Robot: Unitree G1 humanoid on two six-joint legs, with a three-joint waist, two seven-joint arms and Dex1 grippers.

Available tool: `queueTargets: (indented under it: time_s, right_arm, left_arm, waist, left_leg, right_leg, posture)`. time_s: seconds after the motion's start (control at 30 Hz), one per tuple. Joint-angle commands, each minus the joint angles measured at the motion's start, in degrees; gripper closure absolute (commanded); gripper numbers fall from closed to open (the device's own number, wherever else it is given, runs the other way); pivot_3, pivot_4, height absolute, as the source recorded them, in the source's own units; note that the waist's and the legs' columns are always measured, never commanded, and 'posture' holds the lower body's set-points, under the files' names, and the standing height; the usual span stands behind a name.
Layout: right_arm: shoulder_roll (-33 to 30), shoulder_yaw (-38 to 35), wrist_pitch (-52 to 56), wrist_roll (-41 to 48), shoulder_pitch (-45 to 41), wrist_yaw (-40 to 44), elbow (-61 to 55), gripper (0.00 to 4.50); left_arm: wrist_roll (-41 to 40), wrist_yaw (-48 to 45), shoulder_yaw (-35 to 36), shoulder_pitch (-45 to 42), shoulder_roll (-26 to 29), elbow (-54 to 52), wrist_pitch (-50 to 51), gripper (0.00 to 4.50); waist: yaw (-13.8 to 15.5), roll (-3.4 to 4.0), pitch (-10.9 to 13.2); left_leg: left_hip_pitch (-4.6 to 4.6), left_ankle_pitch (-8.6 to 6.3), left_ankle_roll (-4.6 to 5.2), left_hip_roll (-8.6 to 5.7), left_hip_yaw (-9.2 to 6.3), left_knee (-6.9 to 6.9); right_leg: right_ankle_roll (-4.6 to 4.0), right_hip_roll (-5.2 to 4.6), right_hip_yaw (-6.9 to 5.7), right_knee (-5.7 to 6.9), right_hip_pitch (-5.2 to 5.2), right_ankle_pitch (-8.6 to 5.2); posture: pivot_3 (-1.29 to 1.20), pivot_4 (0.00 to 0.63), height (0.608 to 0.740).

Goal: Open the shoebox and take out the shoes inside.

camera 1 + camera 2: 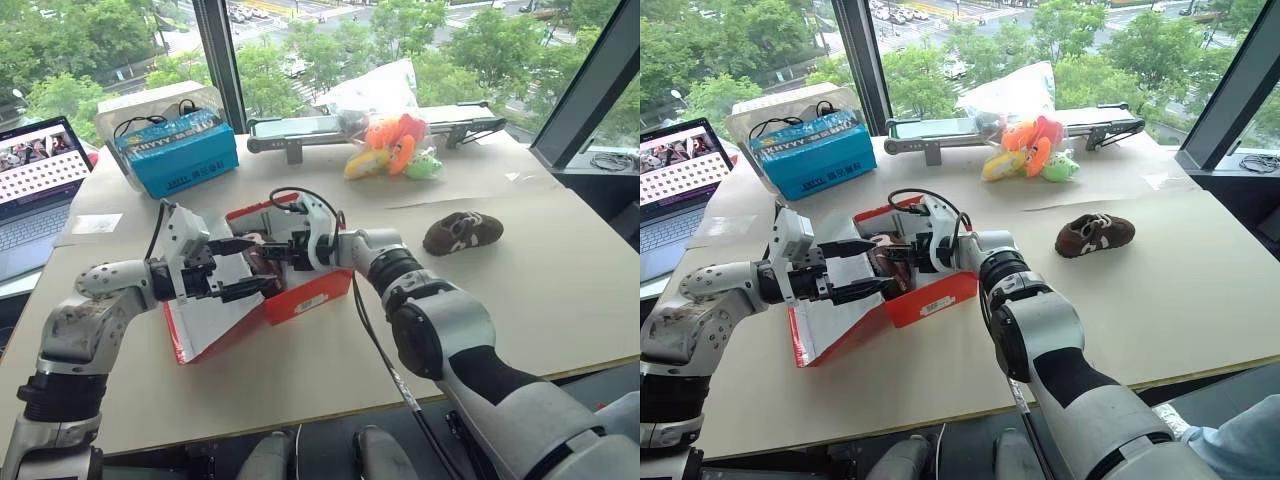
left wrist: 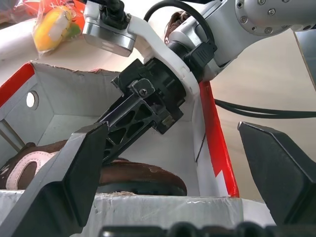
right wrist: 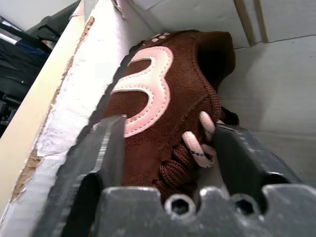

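My right pincer [image 3: 163, 148] reaches into the open shoebox [image 1: 305, 295] on the bench [image 1: 500, 300], fingers astride the laced top of a brown shoe [image 3: 168, 108] but not yet pinching; my left pincer [image 1: 245, 270] hangs spread at the box's near end. The shoe looks light and soft (suede, I judge), best gripped across the laces. Two shoes: one boxed, the other shoe [image 1: 462, 231] out on the bench.
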Motion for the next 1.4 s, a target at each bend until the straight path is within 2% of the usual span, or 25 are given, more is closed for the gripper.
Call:
queueTargets:
  time_s: [0.03,0.2,0.5,0.63,0.87,1.13,1.4]
  right_arm:
    - [-0.03,0.37,-0.12,-0.71,0.98,0.02,-0.11,2.91]
    - [-0.13,-0.20,-0.02,-0.42,0.81,-0.35,-0.12,4.47]
    - [-0.83,-3.00,-0.14,1.64,0.23,-2.11,-0.31,4.47]
    - [-2.58,-5.14,-1.27,3.01,-2.05,-3.88,-1.49,4.47]
    - [-7.06,-4.60,-0.32,3.56,-6.68,-3.49,-7.42,4.47]
    - [-10.68,-2.08,7.63,4.04,-6.00,-5.43,-23.02,4.47]
    - [-18.96,1.60,18.11,1.59,2.98,-11.31,-47.08,4.47]
  left_arm:
    - [-0.44,0.21,1.42,-0.32,0.54,-1.21,-0.73,0.00]
    - [-0.37,0.24,1.30,-0.41,0.50,-1.04,-0.84,0.00]
    - [0.04,-0.02,0.76,-0.89,0.29,-0.22,-1.40,0.00]
    - [0.10,-0.12,0.52,-1.05,0.19,-0.04,-1.48,0.00]
    - [0.10,-0.25,0.39,-1.09,0.15,0.05,-1.40,0.00]
    - [-0.01,-0.46,-0.27,-1.65,0.01,0.19,-1.30,0.00]
    - [0.02,-0.76,-1.34,-2.36,-0.70,0.88,-1.25,0.00]
  waist:
    - [0.00,0.00,0.00]
    - [0.01,0.00,0.00]
    - [0.02,0.00,0.00]
    - [0.12,0.00,0.00]
    - [0.18,0.01,0.02]
    - [0.01,0.01,0.01]
    - [1.59,0.01,0.02]
  left_leg:
    - [0.00,0.00,0.00,0.00,0.00,0.00]
    - [0.00,0.00,0.00,0.00,0.00,0.01]
    - [0.00,0.00,0.00,0.00,0.00,0.01]
    - [-0.01,0.00,0.01,0.00,0.00,0.01]
    - [-0.11,0.04,0.06,-0.04,0.00,0.01]
    - [-0.11,0.09,0.14,0.02,0.00,-0.01]
    - [-0.20,0.09,0.14,-0.02,0.00,0.03]
  right_leg:
    - [0.00,0.00,0.00,0.00,0.00,0.00]
    - [0.00,0.00,0.00,0.00,0.01,0.00]
    - [-0.01,0.00,0.00,0.00,0.01,0.00]
    - [-0.01,-0.01,0.00,0.00,0.00,0.01]
    - [-0.01,-0.03,-0.01,-0.01,-0.08,0.01]
    - [-0.02,-0.01,-0.01,0.01,-0.12,0.00]
    - [-0.02,-0.09,-0.08,-0.05,-0.11,0.00]
  posture:
    - [0.00,0.150,0.740]
    - [0.00,0.150,0.740]
    - [0.00,0.150,0.740]
    - [0.00,0.150,0.740]
    - [0.00,0.150,0.740]
    - [0.00,0.150,0.740]
    - [0.00,0.150,0.740]
